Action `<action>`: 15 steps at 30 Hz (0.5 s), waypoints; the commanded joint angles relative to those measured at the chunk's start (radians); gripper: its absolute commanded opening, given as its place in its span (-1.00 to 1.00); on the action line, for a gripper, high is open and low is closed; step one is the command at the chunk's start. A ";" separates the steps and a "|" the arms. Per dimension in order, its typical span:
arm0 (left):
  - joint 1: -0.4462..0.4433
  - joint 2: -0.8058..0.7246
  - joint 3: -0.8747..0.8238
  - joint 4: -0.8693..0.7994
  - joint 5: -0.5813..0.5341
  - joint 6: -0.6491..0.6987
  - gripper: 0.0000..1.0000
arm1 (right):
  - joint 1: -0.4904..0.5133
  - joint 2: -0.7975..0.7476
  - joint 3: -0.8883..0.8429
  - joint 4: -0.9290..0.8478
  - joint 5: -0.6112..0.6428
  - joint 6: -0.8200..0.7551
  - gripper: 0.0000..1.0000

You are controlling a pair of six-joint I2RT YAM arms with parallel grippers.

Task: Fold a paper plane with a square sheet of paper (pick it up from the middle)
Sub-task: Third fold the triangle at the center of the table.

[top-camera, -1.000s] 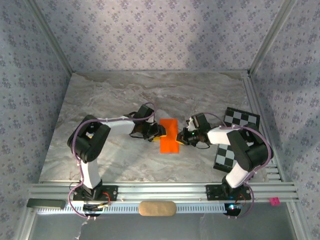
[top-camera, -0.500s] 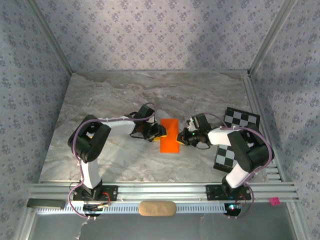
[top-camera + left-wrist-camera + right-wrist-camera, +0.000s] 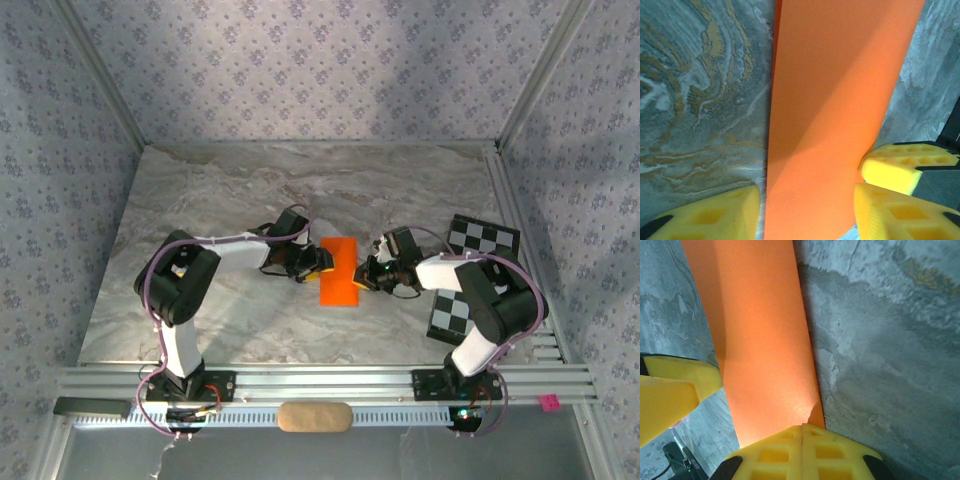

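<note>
The square sheet of paper (image 3: pixel 338 271) lies mid-table, folded into a long orange rectangle, matte and smooth, its long edges straight and crisp. It is no dart yet, and I'd say we're early in the folding.

The left gripper (image 3: pixel 318 265) sits at its left edge. From its wrist camera the yellow fingers (image 3: pixel 715 215) are spread, with the strip running between them, gripping nothing. The right gripper (image 3: pixel 365 275) is at the opposite edge, and in its own view its pads (image 3: pixel 775 455) are pressed together, tips down at the end of the strip. I can't tell whether they nip the paper or only bear on it.

To do this step well, one tip should pin the paper while the other slides slowly along the fold. The paper is thin and will skate on that polished marble tabletop (image 3: pixel 250 190).

A checkerboard card (image 3: pixel 470 250) lies off to the right.
</note>
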 commanded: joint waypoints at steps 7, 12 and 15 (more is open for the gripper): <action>-0.005 0.002 -0.001 0.047 0.056 -0.009 -0.07 | -0.008 0.044 -0.031 -0.128 0.112 0.005 -1.00; -0.004 -0.018 -0.012 0.036 0.031 0.000 -0.08 | -0.008 0.044 -0.030 -0.129 0.109 0.004 -1.00; -0.002 -0.024 -0.014 0.043 0.030 -0.004 -0.09 | -0.008 0.043 -0.030 -0.129 0.112 0.004 -0.99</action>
